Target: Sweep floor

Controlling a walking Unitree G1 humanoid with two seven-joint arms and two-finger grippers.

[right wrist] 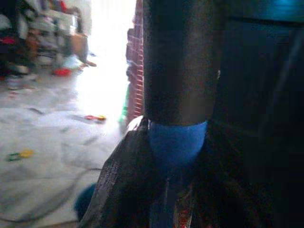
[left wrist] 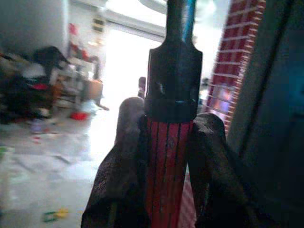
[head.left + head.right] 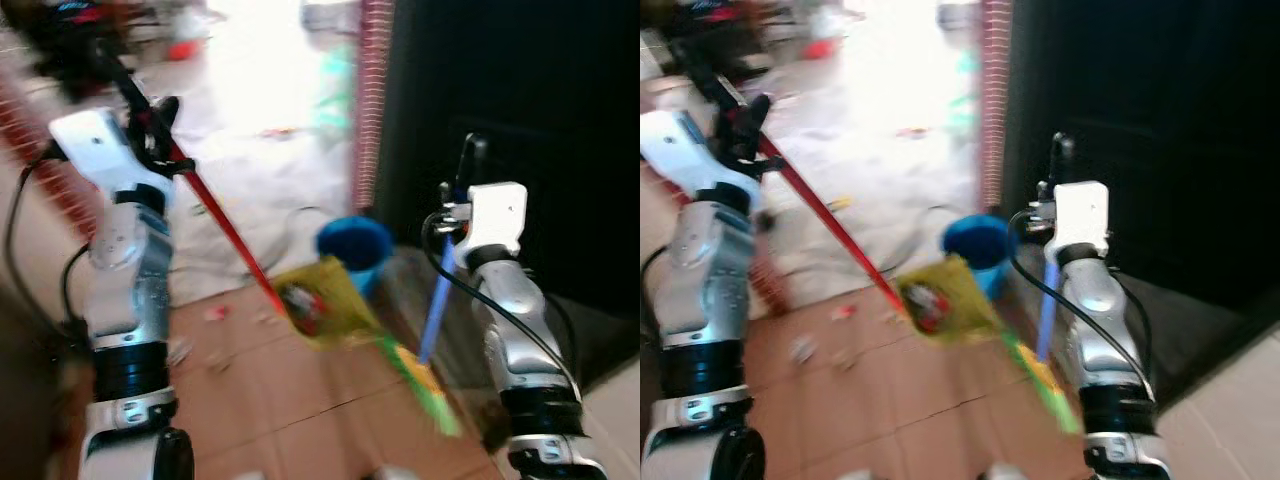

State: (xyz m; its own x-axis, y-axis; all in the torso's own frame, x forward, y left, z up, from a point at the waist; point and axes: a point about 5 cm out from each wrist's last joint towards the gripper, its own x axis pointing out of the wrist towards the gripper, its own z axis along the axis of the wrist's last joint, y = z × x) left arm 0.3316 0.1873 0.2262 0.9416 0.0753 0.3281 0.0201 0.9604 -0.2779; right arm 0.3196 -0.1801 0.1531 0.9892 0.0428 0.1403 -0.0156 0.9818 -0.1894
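Observation:
My left gripper (image 3: pixel 157 128) is raised at the left, shut on the black-capped red handle (image 3: pixel 225 225) of a yellow dustpan (image 3: pixel 320 298). The pan hangs tilted over the tiled floor, with some red and white litter in it. In the left wrist view both fingers (image 2: pixel 118 166) clamp the red handle (image 2: pixel 167 166). My right gripper (image 3: pixel 462 170) is shut on the blue handle (image 3: pixel 437 300) of a broom, whose green and yellow bristles (image 3: pixel 425 388) trail low to the right of the pan. Small scraps of litter (image 3: pixel 215 312) lie on the tiles under the red handle.
A blue bucket (image 3: pixel 355 250) stands just behind the dustpan. A red brick pillar (image 3: pixel 372 100) and a dark doorway (image 3: pixel 520 110) rise at the right. A thin cable (image 3: pixel 292 222) loops on the pale floor ahead. Dark clutter (image 3: pixel 70 40) fills the far left.

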